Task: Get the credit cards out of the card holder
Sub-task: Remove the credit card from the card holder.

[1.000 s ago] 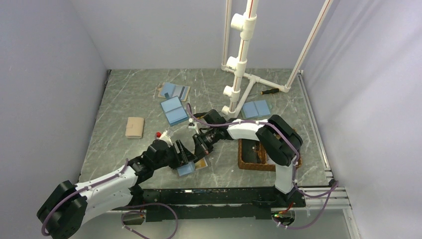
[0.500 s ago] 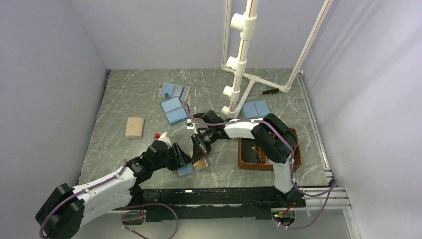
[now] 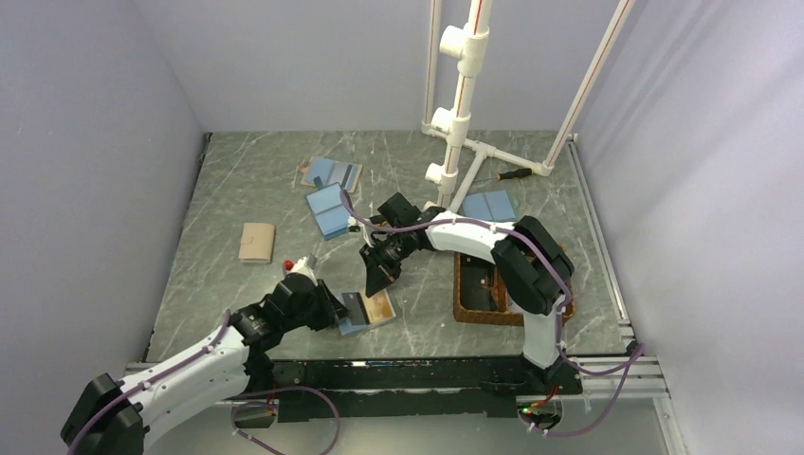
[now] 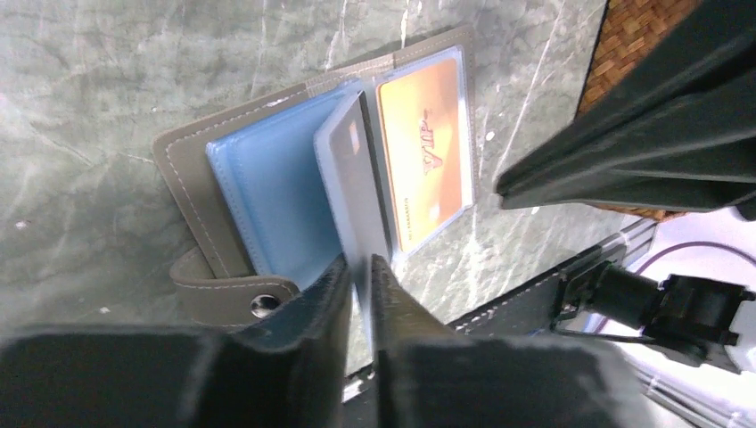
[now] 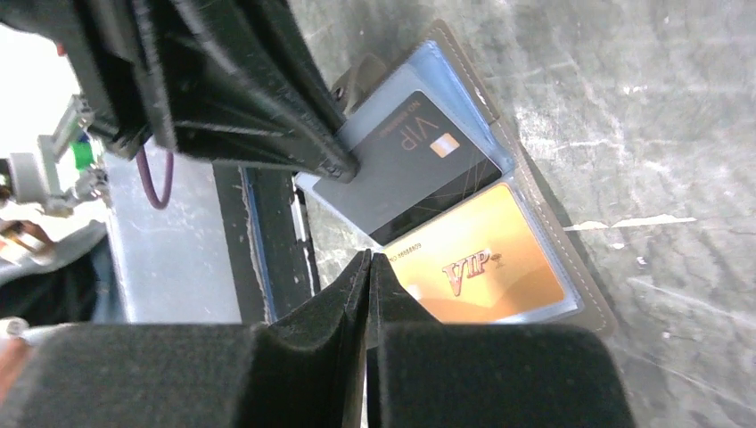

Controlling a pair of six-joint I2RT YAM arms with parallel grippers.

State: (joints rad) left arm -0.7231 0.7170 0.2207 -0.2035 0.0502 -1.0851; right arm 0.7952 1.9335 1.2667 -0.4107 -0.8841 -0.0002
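Left gripper [image 4: 359, 265] has closed onto a dark card [image 4: 350, 178] in the card holder [image 4: 183, 183].

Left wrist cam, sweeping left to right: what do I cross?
snap strap of the card holder → its light blue leaf → raised dark card, pinched in the left gripper → orange VIP card → wicker tray at the top right corner.

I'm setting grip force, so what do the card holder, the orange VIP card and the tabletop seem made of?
Card holder: probably leather or imitation, matte taupe, stitched edge, metal snap. Orange VIP card: likely plastic, smooth, glossy, printed lettering. Tabletop: grey-green, white-veined, marble-look; stone or laminate, unclear.
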